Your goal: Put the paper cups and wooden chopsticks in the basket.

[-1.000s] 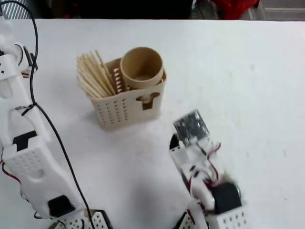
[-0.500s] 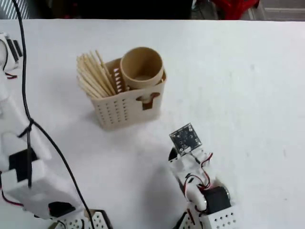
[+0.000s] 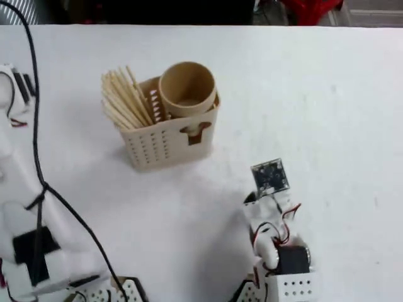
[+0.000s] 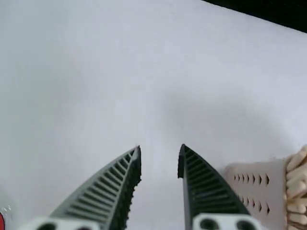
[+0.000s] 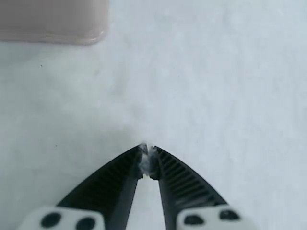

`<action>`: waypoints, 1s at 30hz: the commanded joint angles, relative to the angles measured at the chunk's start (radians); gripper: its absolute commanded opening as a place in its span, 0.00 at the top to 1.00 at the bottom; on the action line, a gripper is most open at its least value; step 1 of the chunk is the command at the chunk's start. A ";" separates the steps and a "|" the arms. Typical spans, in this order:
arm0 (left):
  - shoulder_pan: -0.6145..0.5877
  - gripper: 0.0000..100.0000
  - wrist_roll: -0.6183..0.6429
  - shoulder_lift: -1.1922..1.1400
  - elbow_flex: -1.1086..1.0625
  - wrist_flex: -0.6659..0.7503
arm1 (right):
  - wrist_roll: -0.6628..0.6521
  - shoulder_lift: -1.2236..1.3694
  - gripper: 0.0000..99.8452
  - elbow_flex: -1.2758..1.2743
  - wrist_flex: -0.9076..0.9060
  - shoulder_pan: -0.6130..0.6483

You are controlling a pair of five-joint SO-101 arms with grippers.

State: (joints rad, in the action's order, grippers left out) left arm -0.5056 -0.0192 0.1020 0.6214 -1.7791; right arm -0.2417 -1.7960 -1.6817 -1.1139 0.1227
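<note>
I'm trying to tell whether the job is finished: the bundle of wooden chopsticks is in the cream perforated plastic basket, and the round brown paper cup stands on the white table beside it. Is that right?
Not quite. The high view shows the round brown paper cup standing inside the cream perforated plastic basket, next to the bundle of wooden chopsticks, which is indeed in it.

1. A cream perforated basket (image 3: 165,143) stands on the white desk (image 3: 327,94), left of centre.
2. A paper cup (image 3: 187,88) sits upright in its right part.
3. Wooden chopsticks (image 3: 124,100) lean bundled in its left part, their ends fanned above the rim.
4. The left arm (image 3: 25,217) lies along the left edge, with a black cable (image 3: 44,184) over it.
5. The right arm (image 3: 277,245) sits at the lower edge, well apart from the basket.
</note>
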 commanded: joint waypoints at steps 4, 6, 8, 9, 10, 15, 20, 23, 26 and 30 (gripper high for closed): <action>0.085 0.86 -0.009 0.243 -0.333 0.011 | 0.000 -0.004 0.98 -0.009 -0.071 -0.005; 0.097 0.86 -0.011 0.311 -0.457 0.052 | 0.000 -0.004 0.98 -0.009 -0.074 -0.005; 0.097 0.86 -0.009 0.381 -0.588 0.112 | 0.000 -0.004 0.98 -0.009 -0.074 -0.007; 0.096 0.86 -0.011 0.417 -0.660 0.153 | 0.000 -0.004 0.98 -0.009 -0.074 -0.008; 0.093 0.85 -0.009 0.450 -0.736 0.206 | 0.000 -0.004 0.98 -0.009 -0.074 -0.010; 0.091 0.85 -0.008 0.627 -1.157 0.559 | 0.000 -0.002 0.98 -0.009 -0.076 -0.012; 0.091 0.85 -0.011 0.816 -1.580 1.011 | 0.000 -0.001 0.98 -0.009 -0.076 -0.013; 0.091 0.85 -0.011 0.926 -1.807 1.243 | 0.000 -0.001 0.98 -0.009 -0.076 -0.013; 0.091 0.85 -0.011 1.033 -1.990 1.402 | 0.000 -0.001 0.98 -0.009 -0.076 -0.013; 0.096 0.85 -0.011 1.156 -2.140 1.470 | 0.000 -0.001 0.98 -0.009 -0.076 -0.013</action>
State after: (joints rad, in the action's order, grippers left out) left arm -0.4212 -0.0192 1.1669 -1.4454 -0.3782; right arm -0.2432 -1.7960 -1.6817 -1.1830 0.1227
